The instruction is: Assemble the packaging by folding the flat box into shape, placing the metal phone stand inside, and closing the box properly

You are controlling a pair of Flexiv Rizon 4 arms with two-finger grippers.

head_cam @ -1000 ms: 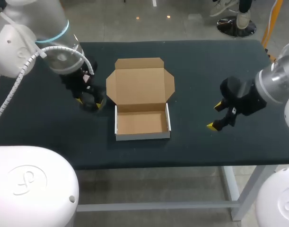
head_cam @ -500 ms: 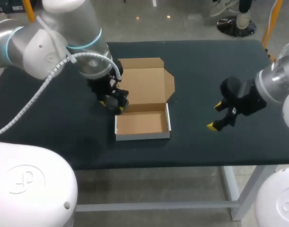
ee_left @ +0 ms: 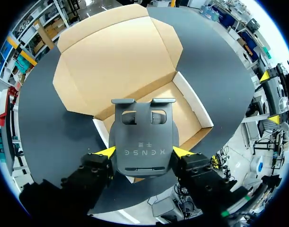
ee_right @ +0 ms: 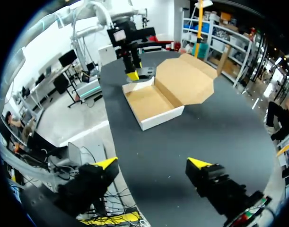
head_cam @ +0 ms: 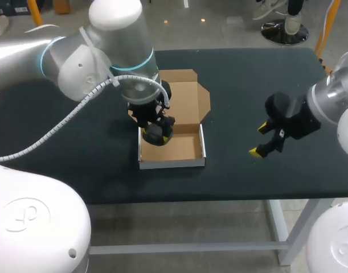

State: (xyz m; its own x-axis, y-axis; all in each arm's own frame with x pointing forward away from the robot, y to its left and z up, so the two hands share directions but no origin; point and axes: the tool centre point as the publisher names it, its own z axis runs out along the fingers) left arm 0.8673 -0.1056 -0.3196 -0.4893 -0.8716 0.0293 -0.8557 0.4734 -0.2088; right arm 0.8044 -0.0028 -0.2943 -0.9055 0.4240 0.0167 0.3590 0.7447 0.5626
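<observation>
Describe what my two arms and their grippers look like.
The left arm and right arm have rounded, glossy shells in white and silver-grey. The left one carries a light-blue ring at a joint and a white spiral-wrapped cable along it. The left gripper and right gripper are black and two-fingered, with bright yellow wedge-shaped tips.

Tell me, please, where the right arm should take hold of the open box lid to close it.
Probably the lid by its right side flap, coming from the right, jaws low: the lid lies nearly flat behind the tray, and that flap faces the free right gripper.
</observation>
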